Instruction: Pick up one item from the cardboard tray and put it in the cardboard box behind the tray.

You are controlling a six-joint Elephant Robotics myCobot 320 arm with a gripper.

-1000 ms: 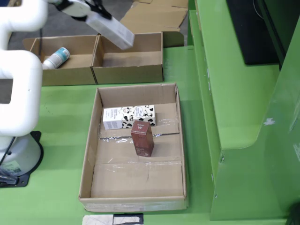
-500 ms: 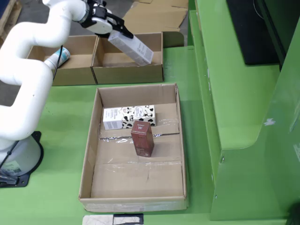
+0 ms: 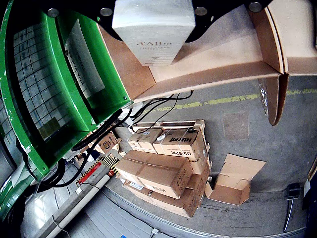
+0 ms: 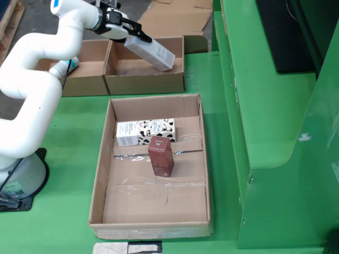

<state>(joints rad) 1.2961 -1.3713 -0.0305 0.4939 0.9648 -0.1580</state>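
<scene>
In the fixed view my gripper [image 4: 132,34] is shut on a long white box [image 4: 154,52] and holds it tilted over the open cardboard box [image 4: 145,82] behind the tray. The wrist view shows the same white box [image 3: 153,29], printed "d'Alba", between the black gripper [image 3: 153,12] parts, with the cardboard box's wall [image 3: 218,62] beside it. The cardboard tray [image 4: 153,225] lies in front. In it are a white patterned box [image 4: 145,131] lying flat and a dark red box [image 4: 161,155] standing upright.
A second open cardboard box [image 4: 79,74] stands left of the first, with a small tube-like item [image 4: 69,65] in it. A raised green structure [image 4: 265,116] runs along the right. Flattened cardboard [image 4: 175,18] lies behind. The wrist view shows stacked cartons [image 3: 163,168] on the floor.
</scene>
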